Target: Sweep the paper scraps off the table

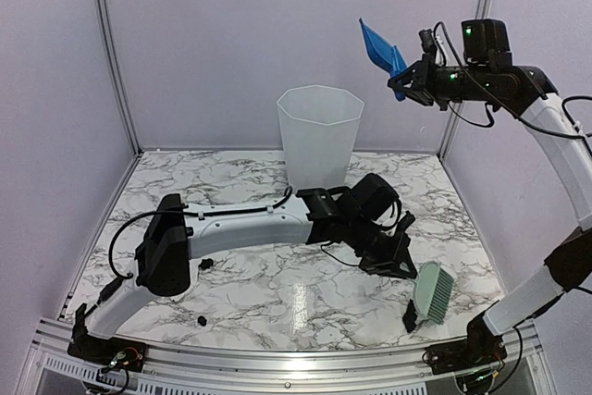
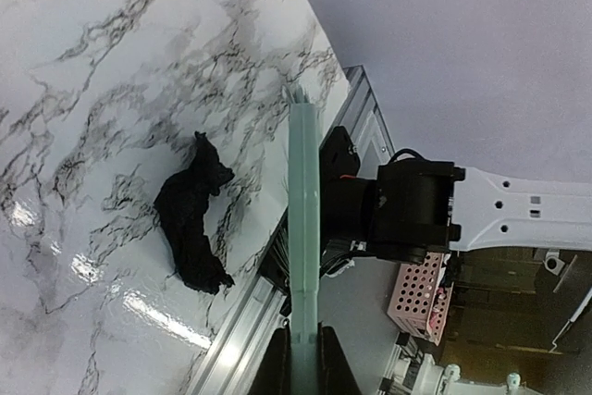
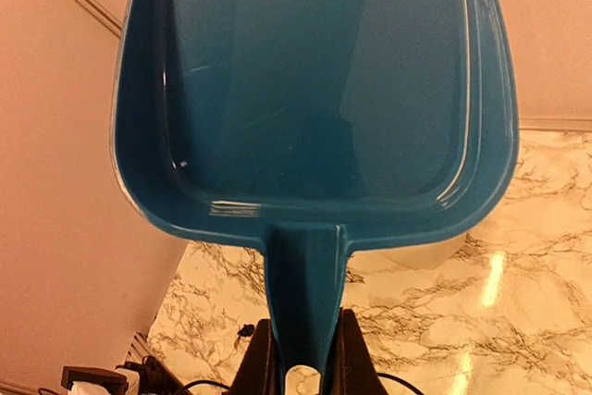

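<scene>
My left gripper point(image 1: 396, 261) is shut on the handle of the pale green hand brush point(image 1: 432, 290), low over the table point(image 1: 277, 302) at the front right. A black paper scrap point(image 1: 410, 315) lies beside the brush head, near the metal front edge. In the left wrist view the gripper point(image 2: 303, 363) holds the brush point(image 2: 303, 219) edge-on, with that scrap point(image 2: 192, 217) to its left. Two small black scraps point(image 1: 205, 265) point(image 1: 202, 320) lie at the front left. My right gripper point(image 1: 409, 82) is raised high at the back right, shut on the blue dustpan point(image 1: 379, 49). In the right wrist view the gripper point(image 3: 303, 363) holds the dustpan point(image 3: 314, 90), whose pan looks empty.
A white translucent bin point(image 1: 319, 134) stands at the back centre, below and left of the dustpan. The left arm lies across the middle of the table. A pink perforated basket point(image 2: 421, 298) sits off the table past the front edge. Walls close in the back and sides.
</scene>
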Robot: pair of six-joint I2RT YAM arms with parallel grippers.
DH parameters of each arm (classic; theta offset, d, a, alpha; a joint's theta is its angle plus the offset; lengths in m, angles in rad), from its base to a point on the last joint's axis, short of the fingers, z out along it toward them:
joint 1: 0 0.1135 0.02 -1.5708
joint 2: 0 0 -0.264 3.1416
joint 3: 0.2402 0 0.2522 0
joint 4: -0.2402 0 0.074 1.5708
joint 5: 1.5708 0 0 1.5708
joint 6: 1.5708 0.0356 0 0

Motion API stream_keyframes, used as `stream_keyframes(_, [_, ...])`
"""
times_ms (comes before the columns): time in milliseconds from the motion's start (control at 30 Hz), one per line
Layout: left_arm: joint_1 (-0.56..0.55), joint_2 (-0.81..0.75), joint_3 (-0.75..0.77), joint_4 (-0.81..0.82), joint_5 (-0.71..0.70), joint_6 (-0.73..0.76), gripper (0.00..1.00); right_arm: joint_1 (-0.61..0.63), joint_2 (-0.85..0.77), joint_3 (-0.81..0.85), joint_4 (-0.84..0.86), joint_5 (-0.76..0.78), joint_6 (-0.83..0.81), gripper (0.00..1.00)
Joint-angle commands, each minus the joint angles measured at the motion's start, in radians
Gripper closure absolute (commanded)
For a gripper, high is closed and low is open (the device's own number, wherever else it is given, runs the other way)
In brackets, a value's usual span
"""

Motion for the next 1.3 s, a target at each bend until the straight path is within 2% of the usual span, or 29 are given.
stream_keyframes(0, [-0.018, 0.056, -0.014, 0.059, 0.08, -0.077, 1.0, -0.01, -0.05, -0.007, -0.044, 0.061, -0.048, 1.0])
stream_keyframes(233, [-0.012, -0.074, -0.286, 0.057, -0.045, -0.062, 1.0, -0.01, -0.054, 0.015, -0.055, 0.03, -0.12, 1.0])
stream_keyframes(400, [0.001, -0.241, -0.562, 0.051, -0.158, -0.047, 1.0, -0.01, -0.053, 0.022, -0.063, 0.005, -0.135, 1.0])
stream_keyframes(533, [0.028, -0.382, -0.778, 0.033, -0.279, -0.096, 1.0, -0.01, -0.06, 0.005, -0.063, -0.008, -0.135, 1.0])
stream_keyframes(667, [0.05, -0.519, -0.935, 0.008, -0.375, -0.116, 1.0, -0.01, -0.062, -0.005, -0.067, -0.02, -0.139, 1.0])
stream_keyframes(1000, [0.108, -0.81, -1.154, -0.172, -0.594, -0.153, 1.0, -0.01, -0.044, -0.014, -0.044, -0.081, -0.163, 1.0])
stream_keyframes(1267, [0.14, -0.952, -1.248, -0.273, -0.652, -0.171, 1.0, 0.063, -0.033, -0.011, 0.032, -0.113, -0.228, 1.0])
